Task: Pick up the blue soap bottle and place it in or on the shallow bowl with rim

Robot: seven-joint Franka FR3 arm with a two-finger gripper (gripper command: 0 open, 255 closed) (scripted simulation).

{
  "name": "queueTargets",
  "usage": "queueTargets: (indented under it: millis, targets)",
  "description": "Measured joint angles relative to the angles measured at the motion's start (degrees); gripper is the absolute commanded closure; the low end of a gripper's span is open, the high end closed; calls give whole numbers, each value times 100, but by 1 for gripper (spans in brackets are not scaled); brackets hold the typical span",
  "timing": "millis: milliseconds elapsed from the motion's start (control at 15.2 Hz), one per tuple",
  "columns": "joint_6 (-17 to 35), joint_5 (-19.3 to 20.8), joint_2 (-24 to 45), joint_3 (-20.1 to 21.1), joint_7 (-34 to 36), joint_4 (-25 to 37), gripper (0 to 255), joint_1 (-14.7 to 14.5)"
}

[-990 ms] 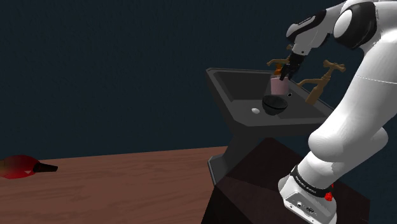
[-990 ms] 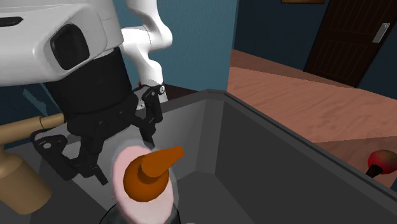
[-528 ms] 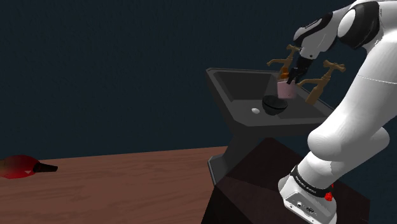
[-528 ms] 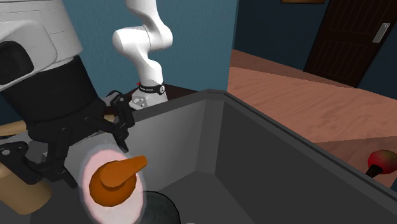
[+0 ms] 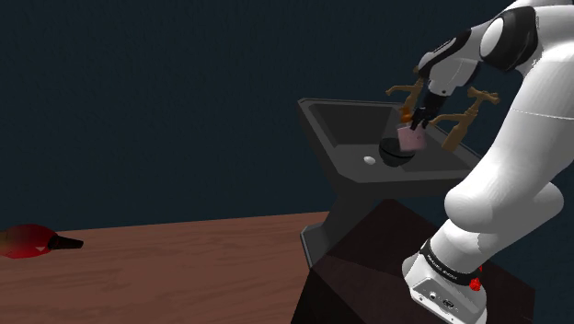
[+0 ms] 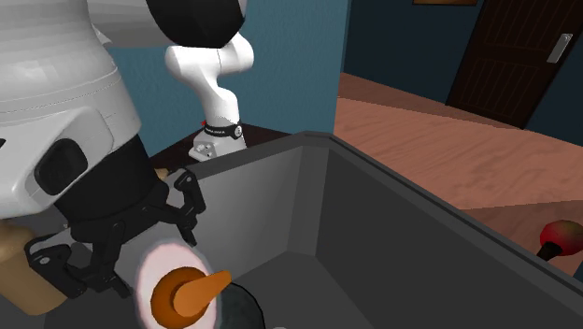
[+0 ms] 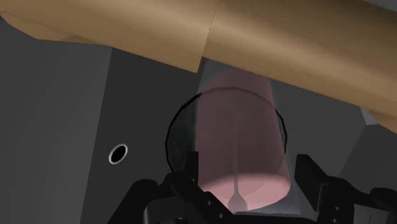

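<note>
Hanging over the sink (image 5: 322, 129) right now, my pincer (image 5: 416, 120) pinching the soap bottle (image 5: 411, 140) by its body. Fyi it renders pink with an orange pump (image 6: 191, 292), not blue. In the shoulder view the dark shallow bowl (image 5: 394, 155) sits at the bottle's 7 o'clock, just under it, and the brown tap (image 5: 457, 120) is off at 3 o'clock. The bottle looks tilted, and I can't tell if its base touches the bowl. Pretty sure I'm in the placing step. Next move: ease it straight down into the bowl, then let go without it toppling off the rim.
</note>
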State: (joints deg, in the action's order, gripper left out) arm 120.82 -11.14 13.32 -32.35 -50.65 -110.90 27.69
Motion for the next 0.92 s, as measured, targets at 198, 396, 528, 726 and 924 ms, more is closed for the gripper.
queueTargets:
  millis: [198, 396, 528, 726, 924]
  targets:
    - [191, -101, 134, 31, -71, -82, 255, 28]
    - [265, -125, 161, 36, -101, -133, 255, 39]
    - [273, -128, 162, 36, -104, -139, 255, 40]
    - [276, -128, 162, 36, -105, -141, 0, 40]
    - [276, -128, 162, 36, -105, -141, 0, 40]
